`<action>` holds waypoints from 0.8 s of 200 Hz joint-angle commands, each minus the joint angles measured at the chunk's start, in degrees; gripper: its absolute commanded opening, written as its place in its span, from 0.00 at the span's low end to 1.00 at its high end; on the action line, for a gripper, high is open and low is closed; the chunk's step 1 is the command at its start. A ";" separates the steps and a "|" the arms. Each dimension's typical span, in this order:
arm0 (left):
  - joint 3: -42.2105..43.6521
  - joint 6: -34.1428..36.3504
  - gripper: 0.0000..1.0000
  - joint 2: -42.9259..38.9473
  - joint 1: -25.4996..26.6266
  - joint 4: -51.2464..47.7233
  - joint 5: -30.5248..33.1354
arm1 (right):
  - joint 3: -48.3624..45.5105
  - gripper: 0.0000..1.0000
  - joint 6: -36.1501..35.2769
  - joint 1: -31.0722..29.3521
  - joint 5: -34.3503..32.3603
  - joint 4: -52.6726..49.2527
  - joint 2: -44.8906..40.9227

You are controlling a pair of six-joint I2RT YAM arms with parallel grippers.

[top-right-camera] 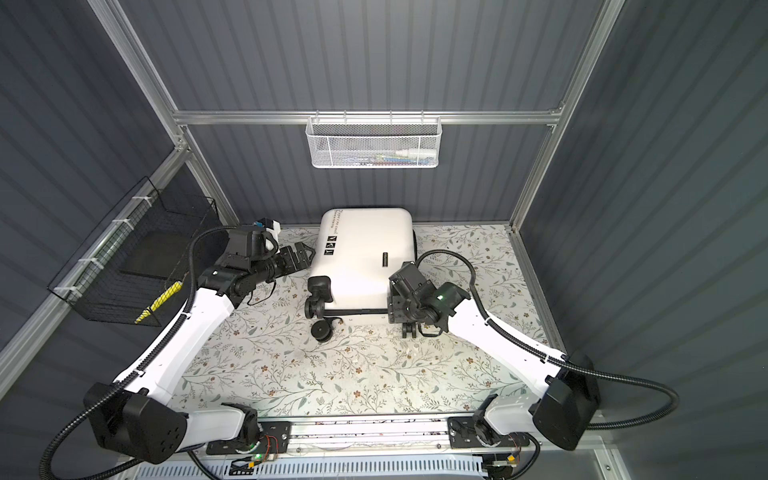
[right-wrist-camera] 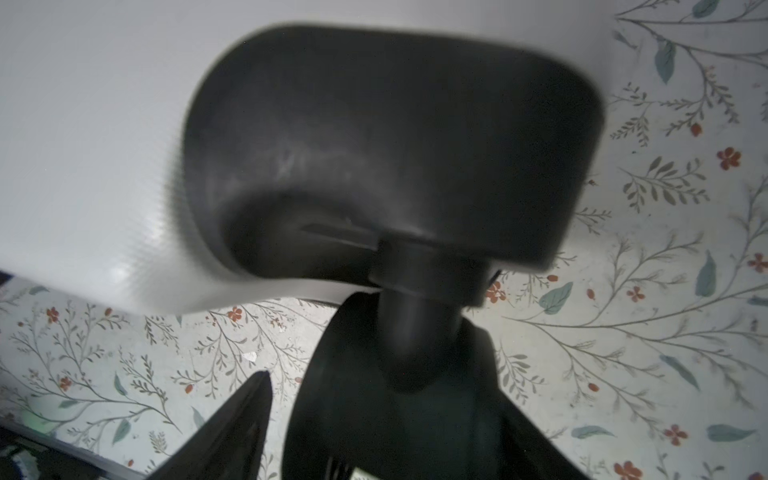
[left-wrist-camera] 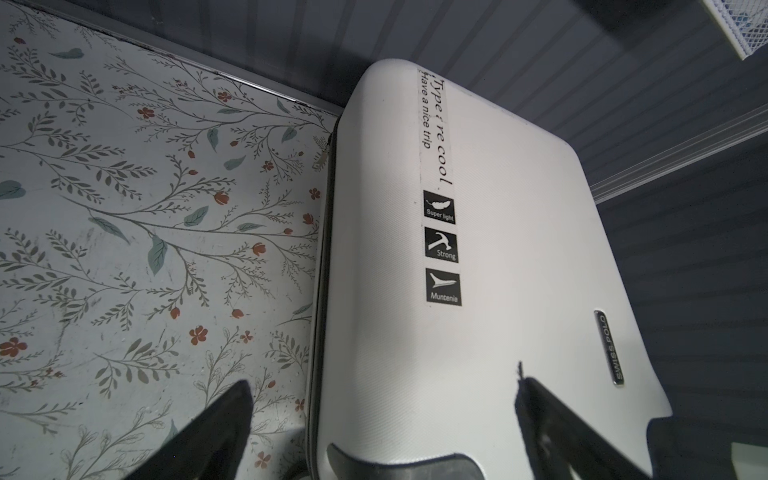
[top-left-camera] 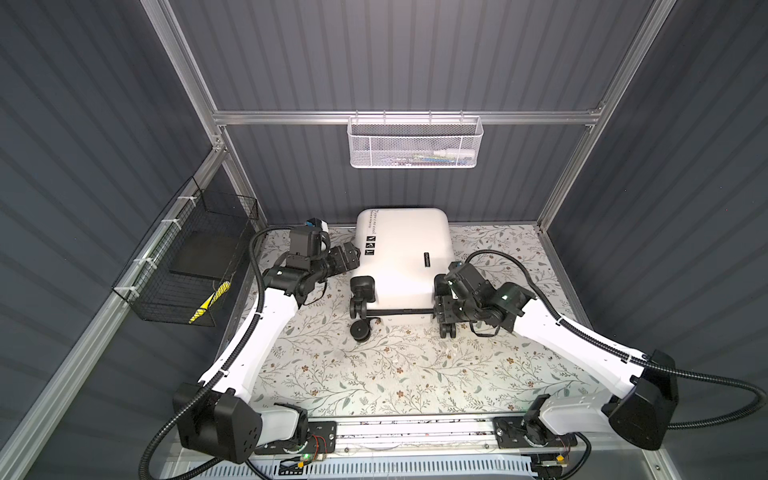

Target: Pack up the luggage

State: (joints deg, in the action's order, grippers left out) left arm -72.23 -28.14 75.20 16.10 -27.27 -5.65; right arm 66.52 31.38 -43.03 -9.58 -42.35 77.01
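Observation:
The luggage (top-left-camera: 403,249) (top-right-camera: 365,249) is a white hard-shell suitcase lying flat and closed at the back middle of the floral table, wheels toward the front. Black script and square icons run along its shell (left-wrist-camera: 478,291). My left gripper (top-left-camera: 353,253) (left-wrist-camera: 382,382) is open at the case's left edge, one finger over the shell and one over the table. My right gripper (top-left-camera: 444,309) (right-wrist-camera: 382,374) straddles the black near-right wheel (right-wrist-camera: 395,395) below its housing (right-wrist-camera: 395,145). A sliver of table shows between one finger (right-wrist-camera: 249,415) and the wheel.
A white mesh basket (top-left-camera: 415,143) holding small items hangs on the back rail. A black wire basket (top-left-camera: 187,257) on the left wall holds a flat black thing and a yellow item (top-left-camera: 208,307). A black bar (top-left-camera: 399,311) joins the two wheel ends. Open table (top-left-camera: 395,374) lies in front.

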 commanded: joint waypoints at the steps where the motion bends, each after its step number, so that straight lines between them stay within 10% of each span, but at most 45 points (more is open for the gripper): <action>1: 0.67 -0.03 1.00 0.21 -0.50 0.59 -1.47 | 1.86 0.50 -0.36 -0.33 -2.55 -1.92 0.03; 40: 0.86 -0.07 1.00 0.38 -0.72 1.05 -1.99 | 7.35 0.13 -3.83 -0.29 -6.35 -4.27 0.20; 160: 1.90 0.28 1.00 0.73 -1.33 1.13 -2.25 | 4.09 0.09 -7.58 2.35 -8.77 1.79 3.14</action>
State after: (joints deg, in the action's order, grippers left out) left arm -71.50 -28.14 75.55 15.16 -26.72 -6.90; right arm 74.19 24.51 -41.76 -18.90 -46.24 79.35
